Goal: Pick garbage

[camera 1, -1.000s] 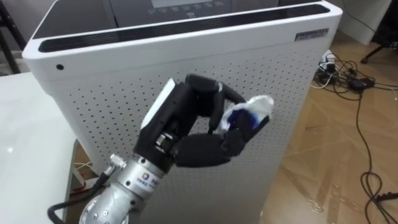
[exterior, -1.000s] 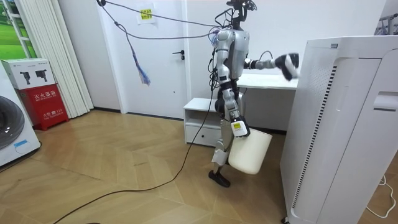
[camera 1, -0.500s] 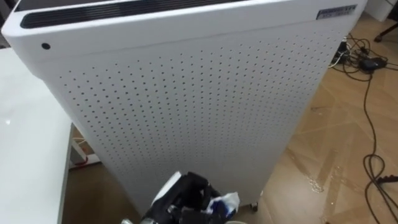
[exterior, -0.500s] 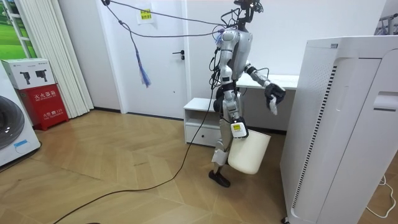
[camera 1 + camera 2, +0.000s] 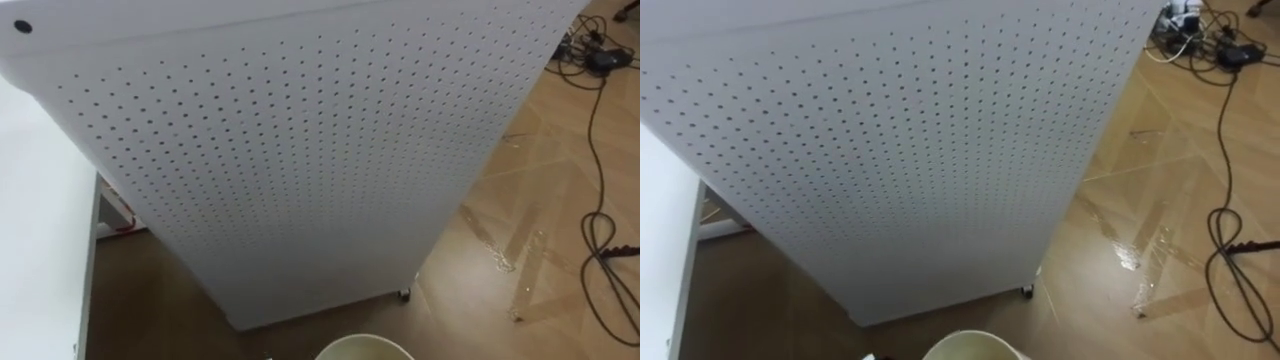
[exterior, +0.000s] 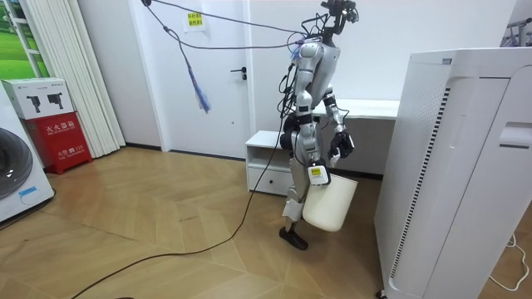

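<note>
The left hand (image 6: pixel 342 146), stretched out towards the tall white perforated appliance (image 6: pixel 453 166) a second ago, now hangs lowered at hip height, just above the white plastic bin (image 6: pixel 331 203) at the robot's side. The head camera has tilted down, bringing the bin's rim into the eye views' bottom edge.
</note>
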